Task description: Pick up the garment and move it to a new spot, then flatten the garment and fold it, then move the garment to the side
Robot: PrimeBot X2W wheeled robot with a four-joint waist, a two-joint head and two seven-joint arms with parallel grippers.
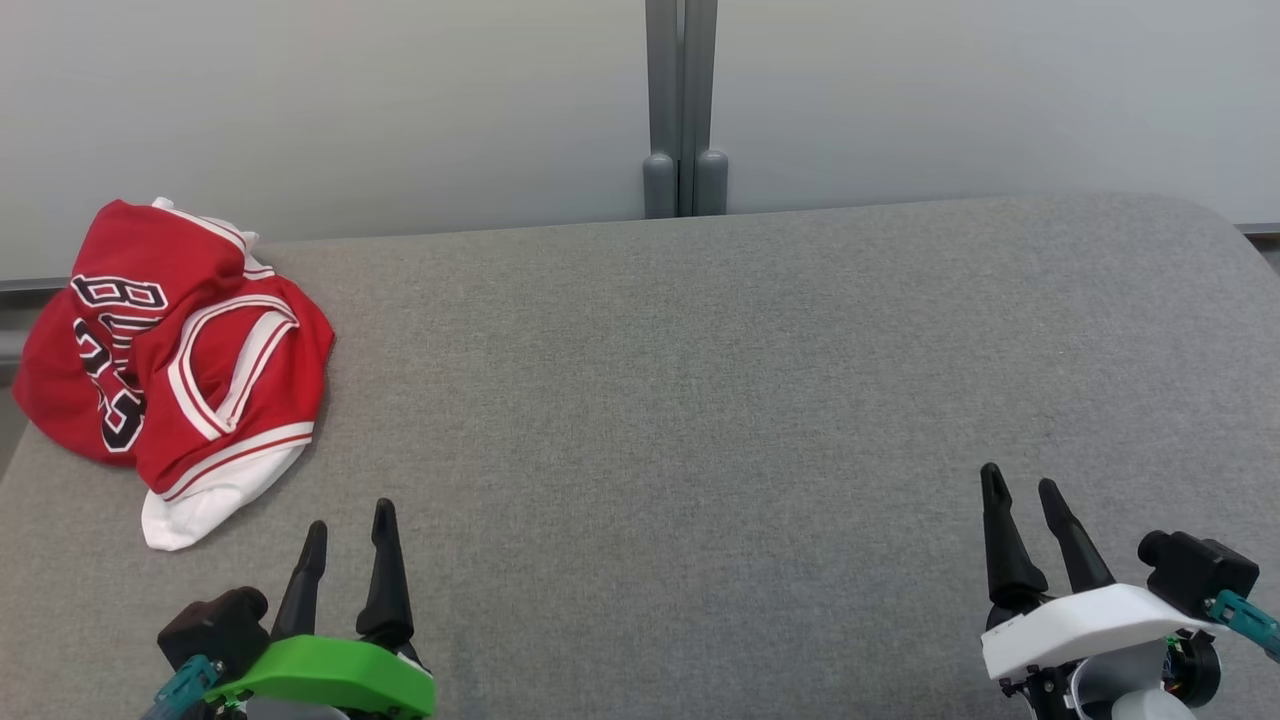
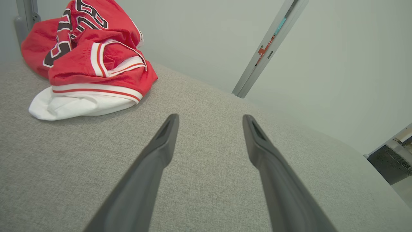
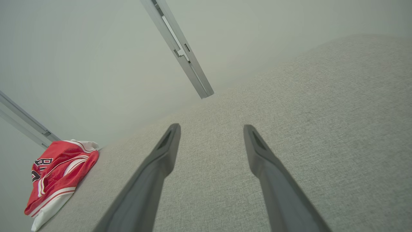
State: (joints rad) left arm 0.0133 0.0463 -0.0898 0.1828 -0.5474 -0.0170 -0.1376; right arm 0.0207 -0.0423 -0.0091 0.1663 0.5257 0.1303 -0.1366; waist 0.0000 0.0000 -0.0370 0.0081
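Two grippers sit nearest: left gripper (image 1: 350,514) at 7 o'clock, right gripper (image 1: 1018,476) at 5 o'clock, each with tapered dark fingers (image 2: 154,161) apart, clamped on nothing. Grey woven fabric covers the round-cornered table (image 1: 650,450). The garment (image 1: 180,370), a crumpled red jersey with white trim, lies at 10 o'clock on the table's far left corner. A grey metal post (image 1: 682,110) stands at 12 o'clock.

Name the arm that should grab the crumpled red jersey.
Left, probably. The left gripper stands open close beside the jersey; the right gripper, also open, sits far across the grey table.
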